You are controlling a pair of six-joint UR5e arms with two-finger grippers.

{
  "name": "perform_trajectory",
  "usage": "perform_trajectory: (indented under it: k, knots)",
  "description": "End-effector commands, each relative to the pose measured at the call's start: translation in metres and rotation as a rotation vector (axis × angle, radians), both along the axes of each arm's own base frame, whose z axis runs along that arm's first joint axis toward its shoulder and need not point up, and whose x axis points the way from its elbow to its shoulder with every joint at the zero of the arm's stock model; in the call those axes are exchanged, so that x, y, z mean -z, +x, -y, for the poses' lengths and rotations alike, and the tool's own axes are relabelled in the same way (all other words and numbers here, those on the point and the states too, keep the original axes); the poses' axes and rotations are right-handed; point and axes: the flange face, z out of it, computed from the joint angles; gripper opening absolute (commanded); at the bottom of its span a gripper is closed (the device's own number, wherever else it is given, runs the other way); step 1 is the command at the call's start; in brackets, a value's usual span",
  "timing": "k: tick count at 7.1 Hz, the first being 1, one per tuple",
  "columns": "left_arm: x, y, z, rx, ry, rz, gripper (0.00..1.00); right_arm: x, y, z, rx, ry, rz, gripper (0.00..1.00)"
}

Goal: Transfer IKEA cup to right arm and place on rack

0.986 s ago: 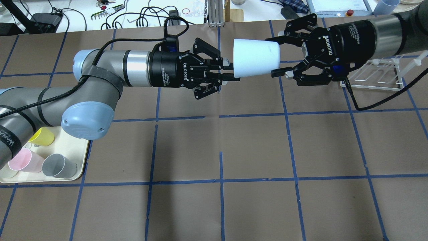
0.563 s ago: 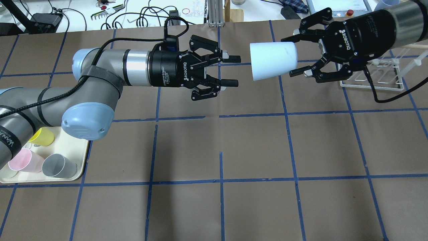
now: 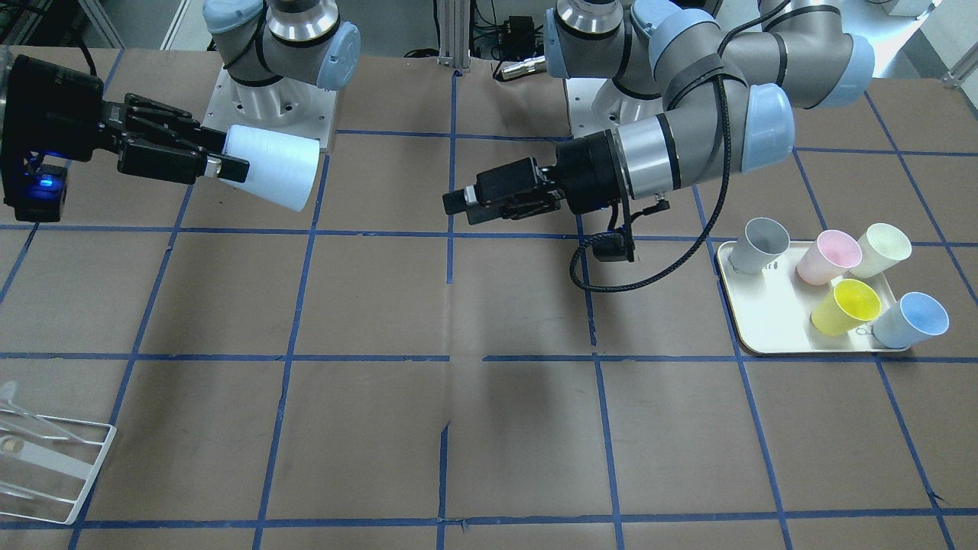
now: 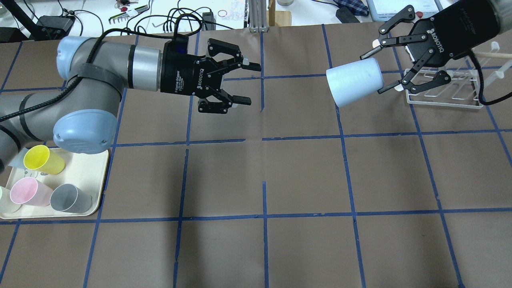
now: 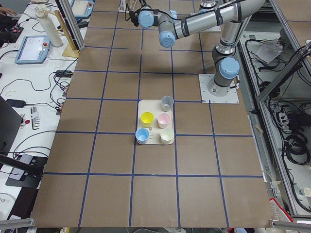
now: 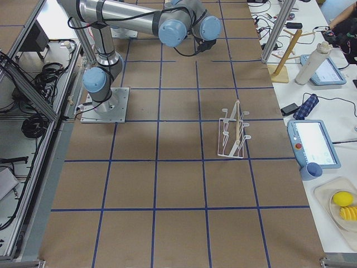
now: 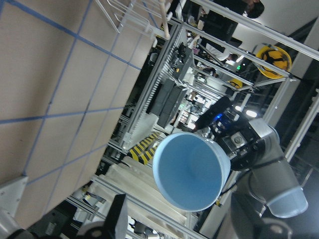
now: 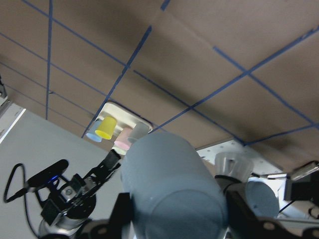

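Spanning every view, the table (image 4: 304, 180) is lying under brown paper marked off by a blue tape grid. Two arms are reaching over it.

The left arm (image 4: 100, 80) is stretching toward the middle. The left gripper (image 4: 251, 83) is hanging there with its jaws spread apart and nothing between them.

The right gripper (image 4: 379, 67) is clamping the IKEA cup (image 4: 354, 82). The narrow base is sitting between the two fingers, one finger pressing on each side of the wall near the bottom. The cup is lying on its side in the air, its wide mouth pointing toward the left gripper and sticking out past the fingertips. It is hanging above the table, well apart from the left gripper and far from the rack (image 6: 233, 134), not touching it.

One rack is standing on the paper. One tray (image 3: 772, 321) is sitting at the left arm's end of the table.

Cups counted: six. One is riding in the right jaws. Five are standing on the tray: one grey cup (image 3: 760, 244), one pink cup (image 3: 829, 256), one cream cup (image 3: 882, 248), one yellow cup (image 3: 844, 305), one second pale blue cup (image 3: 913, 319). Pale blue total: two.
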Motion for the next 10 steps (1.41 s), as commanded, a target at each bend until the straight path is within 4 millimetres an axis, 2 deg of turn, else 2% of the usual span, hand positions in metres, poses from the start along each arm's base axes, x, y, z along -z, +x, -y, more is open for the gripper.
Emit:
perform_trajectory:
  k: [1, 3, 4, 5, 6, 7, 8, 9, 10]
  knots:
    - [-0.004, 0.033, 0.014, -0.074, -0.081, 0.374, 0.85, 0.003, -0.026, 0.014, -0.140, -0.158, -0.296, 0.50]
    - [-0.001, 0.062, 0.010, 0.043, -0.203, 0.734, 0.97, 0.006, -0.063, 0.036, -0.298, -0.322, -0.623, 0.50]
    - [0.004, 0.072, -0.002, 0.176, -0.189, 0.837, 1.00, 0.015, -0.081, 0.053, -0.411, -0.390, -0.743, 0.50]
    - [-0.010, 0.084, -0.010, 0.245, -0.174, 0.943, 1.00, 0.026, -0.093, 0.070, -0.487, -0.445, -0.809, 0.50]
    - [-0.036, 0.090, -0.022, 0.327, -0.138, 0.994, 1.00, 0.045, -0.102, 0.088, -0.534, -0.490, -0.819, 0.50]
    - [-0.070, 0.094, -0.040, 0.372, -0.067, 1.043, 1.00, 0.061, -0.110, 0.104, -0.554, -0.519, -0.856, 0.50]
    - [-0.088, 0.100, -0.051, 0.394, -0.077, 1.105, 1.00, 0.066, -0.121, 0.112, -0.564, -0.508, -0.944, 0.50]
    - [-0.094, 0.098, -0.065, 0.401, -0.088, 1.105, 1.00, 0.074, -0.125, 0.119, -0.565, -0.511, -0.972, 0.50]
    - [-0.089, 0.094, -0.079, 0.407, -0.088, 1.101, 1.00, 0.078, -0.127, 0.121, -0.570, -0.516, -0.974, 0.50]
